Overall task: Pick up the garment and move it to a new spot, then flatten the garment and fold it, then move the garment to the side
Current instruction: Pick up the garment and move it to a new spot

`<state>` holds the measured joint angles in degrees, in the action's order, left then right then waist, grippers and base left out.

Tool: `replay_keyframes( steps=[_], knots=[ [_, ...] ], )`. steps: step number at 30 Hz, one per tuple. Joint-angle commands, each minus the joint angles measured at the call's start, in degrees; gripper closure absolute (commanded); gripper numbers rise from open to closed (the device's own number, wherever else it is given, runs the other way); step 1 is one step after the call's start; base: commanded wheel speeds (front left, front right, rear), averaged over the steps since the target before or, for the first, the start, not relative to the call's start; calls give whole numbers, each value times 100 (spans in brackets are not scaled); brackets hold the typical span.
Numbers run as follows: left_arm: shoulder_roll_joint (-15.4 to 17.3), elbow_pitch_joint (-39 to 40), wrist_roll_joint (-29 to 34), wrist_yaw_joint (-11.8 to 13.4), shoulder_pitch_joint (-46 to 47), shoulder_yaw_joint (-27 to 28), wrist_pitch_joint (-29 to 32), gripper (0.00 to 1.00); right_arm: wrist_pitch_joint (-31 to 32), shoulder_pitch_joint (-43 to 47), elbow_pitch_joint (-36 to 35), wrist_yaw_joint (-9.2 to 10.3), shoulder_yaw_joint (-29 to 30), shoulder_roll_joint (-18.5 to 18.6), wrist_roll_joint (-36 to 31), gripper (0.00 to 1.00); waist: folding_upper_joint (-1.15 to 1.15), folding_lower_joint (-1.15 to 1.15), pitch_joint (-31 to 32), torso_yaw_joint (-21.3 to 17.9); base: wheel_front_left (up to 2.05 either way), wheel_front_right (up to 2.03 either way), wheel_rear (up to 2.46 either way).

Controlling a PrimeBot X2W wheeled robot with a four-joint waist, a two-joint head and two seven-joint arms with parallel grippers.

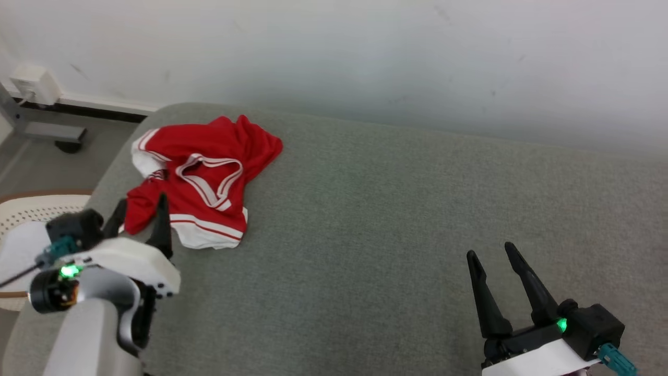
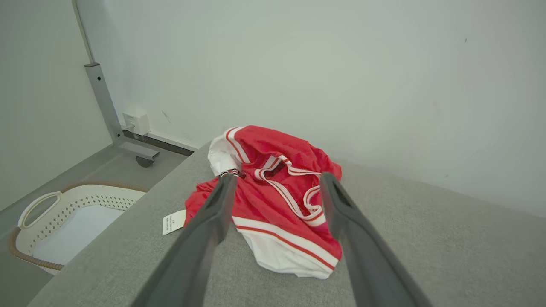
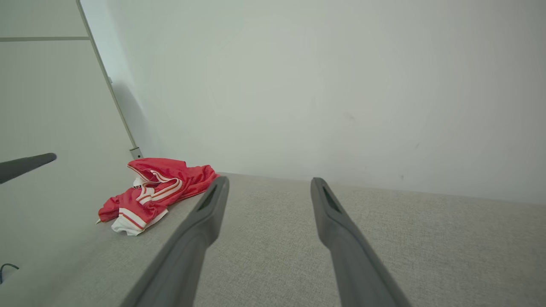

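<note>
While hunting for anything readable, the best I found is a small white care tag poking out of the crumpled red garment with white striped trim, at its 8 o'clock edge in the left wrist view. There's print on the tag, but it's way too tiny to read. A dark scrap of lettering or logo also shows near the white sleeve, half hidden behind a finger, and I can't make that out either.

The garment sits bunched up at about 10 o'clock on the grey fabric-covered surface, close to the rounded corner, neck opening facing up. It's so scrunched I can't tell front from back.

The left pincer is at 8 o'clock, released and spread wide, its tips over the garment's near edge. Whether they're touching it or just above, I can't tell. The right pincer is at 5 o'clock, well apart from the garment, also released and spread wide.

Off at 9 o'clock on the floor is a cream perforated plastic basket with a brown rim. It's cut off by the frame, and there's something white inside that I can't identify.
</note>
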<state>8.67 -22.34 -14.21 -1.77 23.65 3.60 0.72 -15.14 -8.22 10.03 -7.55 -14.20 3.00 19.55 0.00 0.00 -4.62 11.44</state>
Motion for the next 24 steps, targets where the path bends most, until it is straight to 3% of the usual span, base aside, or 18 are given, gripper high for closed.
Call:
replay_keyframes(
  steps=[1,10,15,22,24],
  knots=[
    [104,-103,-27,40,209,57,132,0,2,-119,-44,13,10,23,-21,0,0,0,-379,-378,0,0,0],
    [728,-1443,-205,217,1185,404,801,0,2,-458,-67,13,-121,18,82,0,0,0,-867,-1103,0,0,0],
    [1047,-2360,-355,85,1498,550,994,0,2,-610,-27,13,-134,9,131,0,0,0,-1039,-1490,0,0,0],
    [1234,-3640,-422,85,1644,498,1614,0,2,-745,-71,13,-122,-1,168,0,0,0,-1301,-1841,0,0,0],
    [1156,-3906,-470,30,1612,456,1848,0,2,-736,-67,13,-117,-6,171,0,0,0,-1302,-1862,0,0,0]
  ],
)
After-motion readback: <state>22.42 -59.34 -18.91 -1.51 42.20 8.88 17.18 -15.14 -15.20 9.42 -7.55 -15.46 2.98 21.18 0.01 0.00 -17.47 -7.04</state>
